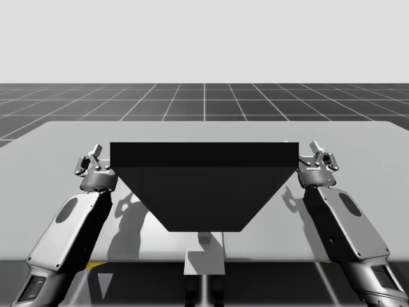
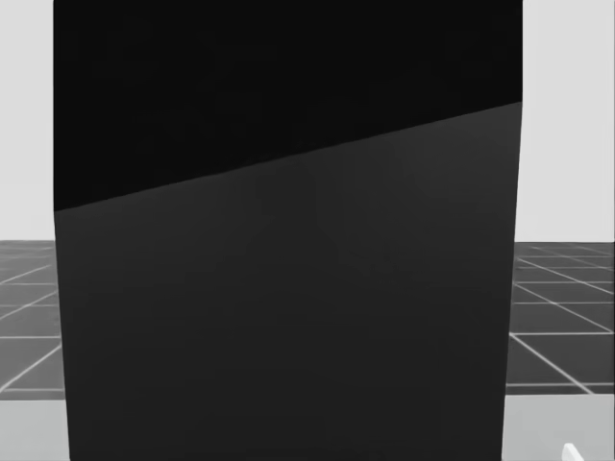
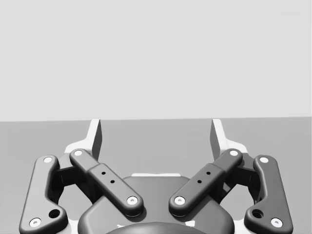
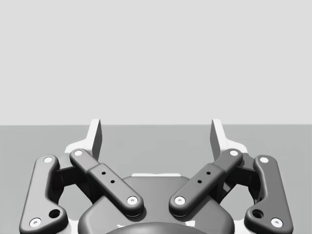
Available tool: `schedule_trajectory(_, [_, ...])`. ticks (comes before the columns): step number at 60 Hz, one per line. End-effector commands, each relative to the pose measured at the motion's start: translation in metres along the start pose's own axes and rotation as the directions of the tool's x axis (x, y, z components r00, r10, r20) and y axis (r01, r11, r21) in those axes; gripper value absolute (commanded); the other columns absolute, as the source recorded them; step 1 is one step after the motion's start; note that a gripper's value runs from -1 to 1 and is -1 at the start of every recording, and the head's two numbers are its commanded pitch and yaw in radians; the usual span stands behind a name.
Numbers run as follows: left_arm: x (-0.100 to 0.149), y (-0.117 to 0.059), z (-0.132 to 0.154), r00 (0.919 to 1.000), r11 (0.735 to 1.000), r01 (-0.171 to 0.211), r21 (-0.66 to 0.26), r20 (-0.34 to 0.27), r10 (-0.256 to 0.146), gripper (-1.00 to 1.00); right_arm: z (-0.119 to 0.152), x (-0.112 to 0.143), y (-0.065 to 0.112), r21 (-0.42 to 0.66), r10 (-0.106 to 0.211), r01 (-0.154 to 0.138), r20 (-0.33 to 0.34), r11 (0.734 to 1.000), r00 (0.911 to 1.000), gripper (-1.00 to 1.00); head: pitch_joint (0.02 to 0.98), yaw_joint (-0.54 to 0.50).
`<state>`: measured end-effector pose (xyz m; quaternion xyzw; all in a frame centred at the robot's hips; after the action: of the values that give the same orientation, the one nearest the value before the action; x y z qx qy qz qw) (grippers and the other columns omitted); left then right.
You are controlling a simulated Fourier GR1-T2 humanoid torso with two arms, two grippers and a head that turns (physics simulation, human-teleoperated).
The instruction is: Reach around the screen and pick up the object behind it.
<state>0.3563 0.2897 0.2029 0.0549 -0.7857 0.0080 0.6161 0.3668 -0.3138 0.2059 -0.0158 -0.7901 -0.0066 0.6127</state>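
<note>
- Across the middle of the flat pale grey table (image 1: 57,137) stands the black flat-panel screen (image 1: 204,185), upright between my two arms.
- Beside the panel's left edge, near its upper corner, my left gripper (image 1: 89,160) is held above the tabletop and points toward the far side.
- Its two fingers (image 3: 96,139) are spread wide, with bare grey table surface between them and ahead of them.
- Beside the panel's right edge, at about the same height, sits my right gripper (image 1: 321,157).
- Its fingers (image 4: 217,139) are likewise spread wide over bare table surface and grip nothing.
- Beyond the table's far edge lies the dark grid floor (image 1: 204,99).
- From my head, the screen's dark face stands straight ahead, with grid floor to either side.
- The object behind the screen is hidden by the panel, so I cannot tell where it lies.
</note>
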Motion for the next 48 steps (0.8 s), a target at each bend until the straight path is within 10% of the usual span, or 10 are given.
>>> schedule_trajectory(1, [0.000,0.000,-0.001,1.0000,1.000,0.001,0.001,0.003,-0.001,-1.00,0.001,-0.001,0.001,0.011,-0.018,0.018,0.019,1.000,0.9996,-1.00,0.122,-0.03])
schedule_trajectory(14, [-0.002,-0.001,-0.001,0.9995,0.999,-0.001,-0.032,-0.033,0.000,-1.00,0.003,-0.001,0.007,0.112,0.000,0.003,-0.023,0.994,0.9997,-1.00,0.126,-0.03])
schedule_trajectory(26, [0.005,-0.005,0.006,0.9945,0.983,-0.022,-0.183,-0.104,0.003,-1.00,0.013,0.017,0.006,0.245,-0.105,0.118,-0.066,0.962,0.9922,-1.00,0.127,-0.03])
schedule_trajectory(37, [0.019,-0.007,0.019,0.9881,0.944,-0.044,-0.328,-0.154,-0.007,-1.00,0.027,0.030,0.004,0.343,-0.125,0.158,-0.114,0.926,0.9855,-1.00,0.135,-0.04])
schedule_trajectory(48, [0.033,0.000,0.041,0.9778,0.856,-0.088,-0.509,-0.208,-0.024,-1.00,0.052,0.035,0.012,0.506,-0.036,0.100,-0.135,0.856,0.9902,-1.00,0.142,-0.04])
